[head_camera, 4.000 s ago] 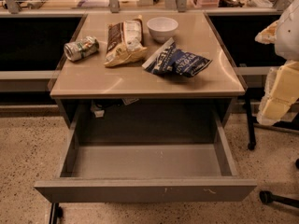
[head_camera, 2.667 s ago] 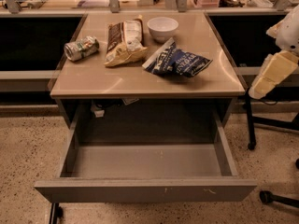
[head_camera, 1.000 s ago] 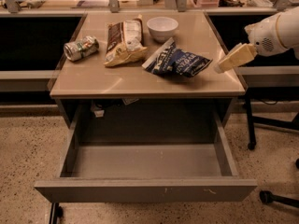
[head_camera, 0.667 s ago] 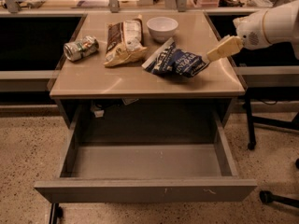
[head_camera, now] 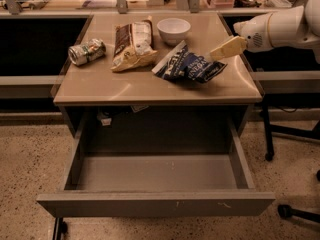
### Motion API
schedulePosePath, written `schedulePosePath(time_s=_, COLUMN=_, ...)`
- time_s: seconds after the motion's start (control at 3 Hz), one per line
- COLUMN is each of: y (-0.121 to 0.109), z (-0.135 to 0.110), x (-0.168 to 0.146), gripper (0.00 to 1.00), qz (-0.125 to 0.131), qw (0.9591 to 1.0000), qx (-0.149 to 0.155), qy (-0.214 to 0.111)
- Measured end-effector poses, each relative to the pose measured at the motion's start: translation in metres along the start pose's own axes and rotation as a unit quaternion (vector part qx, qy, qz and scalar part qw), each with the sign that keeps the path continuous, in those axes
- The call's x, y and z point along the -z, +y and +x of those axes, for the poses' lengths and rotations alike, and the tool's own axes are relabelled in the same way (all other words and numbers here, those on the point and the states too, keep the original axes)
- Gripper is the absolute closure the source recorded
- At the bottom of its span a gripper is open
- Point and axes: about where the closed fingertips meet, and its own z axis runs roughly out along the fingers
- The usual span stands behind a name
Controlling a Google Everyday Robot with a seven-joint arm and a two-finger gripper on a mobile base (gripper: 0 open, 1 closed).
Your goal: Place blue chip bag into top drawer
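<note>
The blue chip bag (head_camera: 186,66) lies crumpled on the right half of the tan table top, white strip toward its left end. The top drawer (head_camera: 156,203) is pulled fully out below the table and shows a bare grey floor. My gripper (head_camera: 216,53) reaches in from the right on a white arm and hangs just above the bag's right end, cream fingers pointing left and down.
A brown-and-cream bag (head_camera: 132,45) lies left of the blue bag. A white bowl (head_camera: 173,30) stands behind them and a crushed can (head_camera: 86,51) lies at the table's left. Dark chair legs and casters (head_camera: 287,211) stand at the right on the speckled floor.
My arm has swung in from the right side of the table, down and leftward, until the gripper is over the blue chip bag's right end. Nothing on the table has moved.
</note>
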Motion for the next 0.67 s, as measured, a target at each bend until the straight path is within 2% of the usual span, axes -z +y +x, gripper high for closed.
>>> schedulePosePath(time_s=0.33, y=0.018, z=-0.001, x=-0.010, gripper=0.00, qz=-0.057, qw=0.9976, qx=-0.033, qy=-0.021)
schedulePosePath(time_s=0.67, y=0.037, z=-0.002, x=-0.025, gripper=0.00, qz=-0.117, qw=0.9909, qx=-0.058, qy=-0.032)
